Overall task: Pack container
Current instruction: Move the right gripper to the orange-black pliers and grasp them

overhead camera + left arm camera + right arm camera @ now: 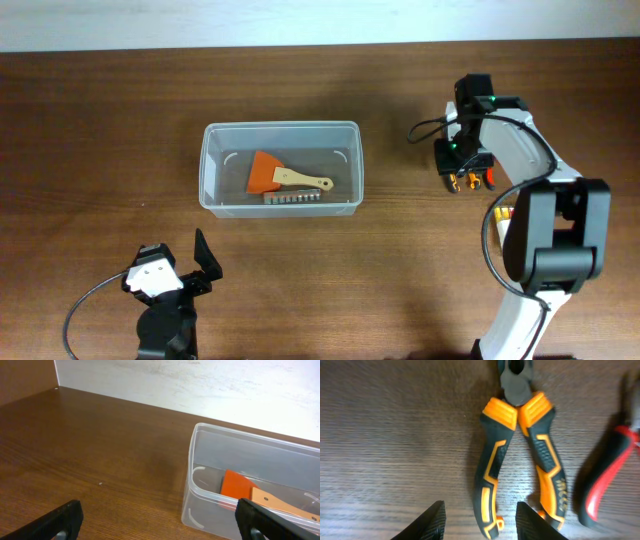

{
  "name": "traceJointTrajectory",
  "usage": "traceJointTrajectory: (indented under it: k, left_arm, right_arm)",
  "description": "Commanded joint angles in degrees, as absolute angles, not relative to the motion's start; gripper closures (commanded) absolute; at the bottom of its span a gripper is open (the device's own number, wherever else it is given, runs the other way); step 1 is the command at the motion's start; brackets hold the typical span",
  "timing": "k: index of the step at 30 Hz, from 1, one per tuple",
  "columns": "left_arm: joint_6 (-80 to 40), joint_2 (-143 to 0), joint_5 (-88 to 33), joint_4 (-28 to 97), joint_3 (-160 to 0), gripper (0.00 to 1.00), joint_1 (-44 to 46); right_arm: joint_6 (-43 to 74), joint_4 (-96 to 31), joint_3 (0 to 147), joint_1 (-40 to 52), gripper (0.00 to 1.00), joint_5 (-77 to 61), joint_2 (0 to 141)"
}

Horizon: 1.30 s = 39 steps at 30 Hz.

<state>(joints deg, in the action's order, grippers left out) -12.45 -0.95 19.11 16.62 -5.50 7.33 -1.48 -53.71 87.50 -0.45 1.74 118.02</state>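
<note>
Overhead: container (281, 127) mid-table, with an orange scraper (265, 172) and a grey toothed strip (292, 198) inside. Left gripper (160, 527) is spread wide, empty, near the container's corner. Right gripper (479, 522) is parted, empty, above the orange-black pliers (492, 465); a red-handled tool (607, 477) lies beside them.

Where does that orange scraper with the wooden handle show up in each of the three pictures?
Overhead: the orange scraper lies inside the container, just left of centre.
Left wrist: lower right, inside the same container, partly behind a finger.
Right wrist: not in it.
Shared landmark: the container, seen in the overhead and left wrist views.
</note>
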Motion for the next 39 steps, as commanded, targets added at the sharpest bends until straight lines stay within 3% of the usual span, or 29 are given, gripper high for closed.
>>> traceJointTrajectory:
  k: [1,12,16,20,39]
  left_arm:
    - [-11.9,-0.7,19.3,16.7,-5.3,0.01,7.5]
    - [-11.9,-0.7,19.3,16.7,-5.3,0.01,7.5]
    - [-11.9,-0.7,19.3,16.7,-5.3,0.01,7.5]
    - [-11.9,-0.7,19.3,16.7,-5.3,0.01,7.5]
    - [-11.9,-0.7,19.3,16.7,-5.3,0.01,7.5]
  right_arm:
    - [-0.5,-53.5,86.9,-0.5,0.55,2.9,120.2]
    - [-0.3,-53.1,86.7,-0.5,0.60,2.9,122.3]
    - [-0.3,-53.1,86.7,-0.5,0.84,2.9,122.3]
    - [-0.3,-53.1,86.7,-0.5,0.96,2.9,122.3]
    - [0.9,-54.4,89.4,2.0,0.96,3.3,110.0]
